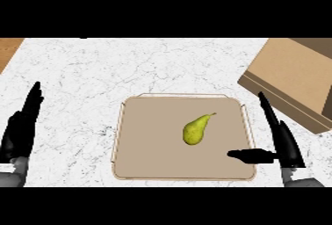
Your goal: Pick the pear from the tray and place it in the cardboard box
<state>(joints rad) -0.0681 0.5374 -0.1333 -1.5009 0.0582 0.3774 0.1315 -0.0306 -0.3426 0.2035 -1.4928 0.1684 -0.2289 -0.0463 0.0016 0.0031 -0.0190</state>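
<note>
At the far left, a strip of wooden surface point(9, 50) shows beyond the corner of the white marbled counter point(130, 66), up and away from the left hand. The left hand point(19, 129) stands near the left edge over bare counter, fingers straight and pointing away from the robot, spread open and holding nothing; its grey forearm enters at the lower left corner.

To the right of that hand, well apart from it, lies a square tan tray point(149, 145) with a pale raised rim, flat on the marble. The pear point(194, 129), yellow-green with its narrow stem end pointing up and to the right, lies on the tray's floor right of the middle, between the two hands but much nearer the right one.

The right hand point(282, 143) is at the tray's right rim, fingers straight and pointing away, thumb stretched sideways to the left over the tray's right part, just below and to the right of the pear without touching it. It is open wide and holds nothing.

Beyond the right hand, up and to its right, the cardboard box point(292, 74) sits at an angle on the counter, running off the right edge.
</note>
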